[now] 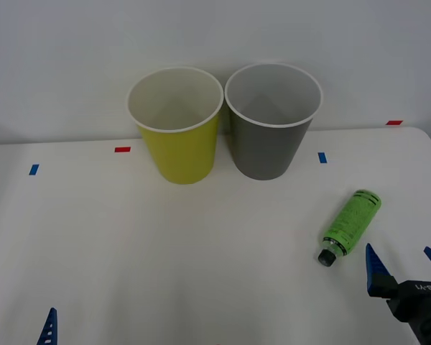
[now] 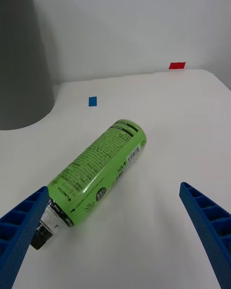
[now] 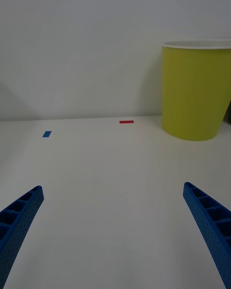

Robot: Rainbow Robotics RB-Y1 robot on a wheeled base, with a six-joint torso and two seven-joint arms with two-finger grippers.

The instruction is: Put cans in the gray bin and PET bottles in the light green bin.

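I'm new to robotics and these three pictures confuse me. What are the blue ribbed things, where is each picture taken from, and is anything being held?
The blue ribbed pieces are the fingers of a two-armed robot's grippers. One picture looks down at the white table from above the arms; the other two come from cameras on each wrist. The right gripper is open, just short of the PET bottle, which lies on its side with its black cap toward the robot. The left gripper is open too, low at the table's near left. Nothing is held. At the back stand the light green bin and, to its right, the gray bin, close together. Small red and blue tape marks dot the table.
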